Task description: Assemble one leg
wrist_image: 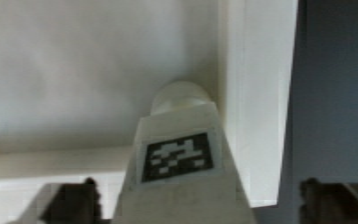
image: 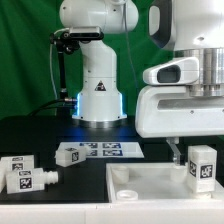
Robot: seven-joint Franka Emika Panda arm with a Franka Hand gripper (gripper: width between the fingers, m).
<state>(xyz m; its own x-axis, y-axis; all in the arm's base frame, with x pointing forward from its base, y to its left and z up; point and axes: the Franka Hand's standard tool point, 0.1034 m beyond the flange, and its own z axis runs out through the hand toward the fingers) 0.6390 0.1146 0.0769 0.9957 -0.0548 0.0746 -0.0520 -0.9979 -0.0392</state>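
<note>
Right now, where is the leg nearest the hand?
The leg stands upright at the exterior view's far right, on the white slab, just under the hand.

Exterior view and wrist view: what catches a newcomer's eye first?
The big white gripper fills the exterior view's right, above an upright tagged leg standing on the white slab. In the wrist view that leg sits between the open fingers, untouched. More tagged legs lie at the exterior view's left.
</note>
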